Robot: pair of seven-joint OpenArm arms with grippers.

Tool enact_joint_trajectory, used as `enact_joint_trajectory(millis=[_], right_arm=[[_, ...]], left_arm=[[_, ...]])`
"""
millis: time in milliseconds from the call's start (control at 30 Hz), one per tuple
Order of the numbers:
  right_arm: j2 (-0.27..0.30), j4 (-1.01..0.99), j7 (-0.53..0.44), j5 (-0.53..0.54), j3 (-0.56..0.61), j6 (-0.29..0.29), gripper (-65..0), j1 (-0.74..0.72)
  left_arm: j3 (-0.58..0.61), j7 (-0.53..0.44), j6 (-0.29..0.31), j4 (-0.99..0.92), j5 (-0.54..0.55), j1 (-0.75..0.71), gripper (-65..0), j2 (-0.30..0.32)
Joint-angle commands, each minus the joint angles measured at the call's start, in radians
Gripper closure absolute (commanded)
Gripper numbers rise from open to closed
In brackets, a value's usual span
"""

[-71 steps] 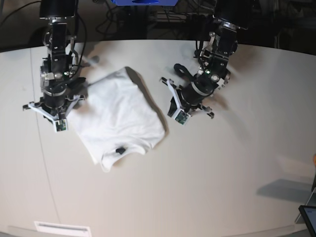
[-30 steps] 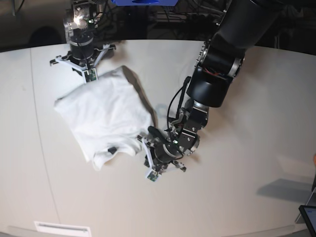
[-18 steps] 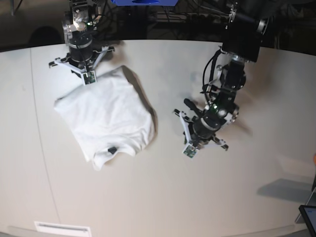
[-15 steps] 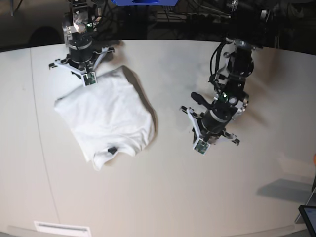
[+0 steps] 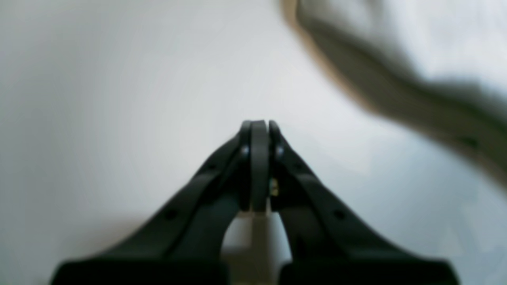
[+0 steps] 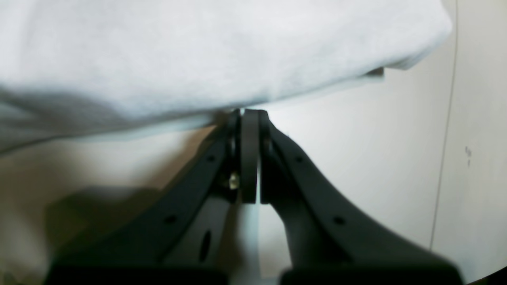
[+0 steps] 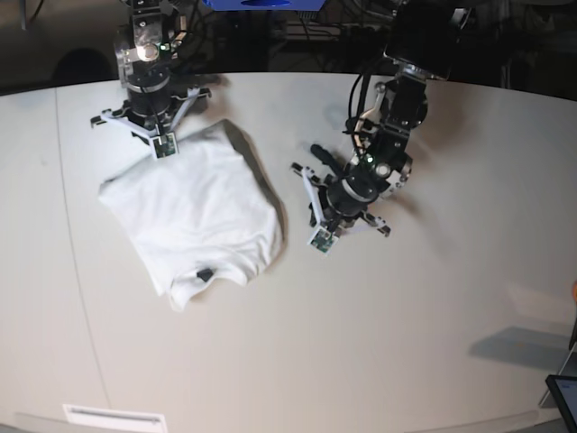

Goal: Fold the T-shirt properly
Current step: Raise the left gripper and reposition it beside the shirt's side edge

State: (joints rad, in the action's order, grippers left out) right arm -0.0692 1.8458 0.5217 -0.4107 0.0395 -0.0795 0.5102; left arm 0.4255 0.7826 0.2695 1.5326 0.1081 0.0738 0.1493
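White cotton-like cloth is lying on the left half of the pale surface point(image 7: 406, 343) in the base view: the T-shirt point(image 7: 203, 207), already gathered into a compact bundle. The folding seems to be in its late stage, with the arms probably squaring up or nudging the bundle rather than making a big fold. The right claw point(image 6: 248, 113) is hovering at the shirt's far edge, its tips clenched together and, as far as the wrist view shows, pinching no fabric. The left claw point(image 5: 259, 124) is hanging over bare surface beside the shirt, also clenched and empty.

The next move is likely calling for the left claw to come in low against the near side, either pressing the edge straight or parting its tips to catch a layer. Pushing too hard could be rucking the soft cloth instead of sliding it.

The fabric is looking matte and limp, with rounded edges and shallow creases. Its outline is forming a skewed four-sided shape, and the lower end is curling into a loose, wavy lip around a small dark patch point(image 7: 206, 274). The surface is showing a smooth, faintly glossy finish, crossed by a thin seam point(image 7: 79, 280).
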Motion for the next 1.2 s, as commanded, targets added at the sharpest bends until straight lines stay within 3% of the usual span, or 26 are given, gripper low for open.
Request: enact_joint_trajectory(millis=[0,300,567,633,733,867,1067,1167], right_arm=[[-0.002,0.016,-0.008,-0.001,-0.013,0.002,-0.3,0.005],[-0.004,0.018,-0.008,0.003,-0.097,0.002,-0.3,0.018],[-0.004,0.016,-0.013,0.003,-0.094,0.002,-0.3,0.044],[-0.004,0.015,-0.013,0.003,-0.094,0.002,-0.3,0.044],[-0.004,0.015,-0.013,0.003,-0.094,0.002,-0.3,0.044],[-0.002,0.015,-0.013,0.003,-0.094,0.002,-0.3,0.044],[-0.001,0.015,-0.013,0.003,-0.089,0.002,-0.3,0.034],[-0.002,0.012,-0.011,0.003,-0.089,0.002,-0.3,0.017]], left_arm=[[0.006,-0.004,0.001,-0.017,0.0,0.028,0.0,-0.012],[0.042,-0.113,0.001,-0.343,0.0,0.217,0.0,-0.126],[0.077,-0.259,0.001,-0.682,0.0,0.381,0.0,-0.251],[0.088,-0.272,0.001,-0.705,0.0,0.401,0.0,-0.259],[0.039,-0.269,0.0,-0.703,0.002,0.418,0.0,-0.244],[-0.014,-0.266,0.0,-0.651,0.002,0.406,0.0,-0.156],[-0.015,-0.127,0.0,-0.373,0.002,0.269,0.0,-0.007],[-0.01,-0.055,0.0,-0.192,0.0,0.157,0.0,0.032]])
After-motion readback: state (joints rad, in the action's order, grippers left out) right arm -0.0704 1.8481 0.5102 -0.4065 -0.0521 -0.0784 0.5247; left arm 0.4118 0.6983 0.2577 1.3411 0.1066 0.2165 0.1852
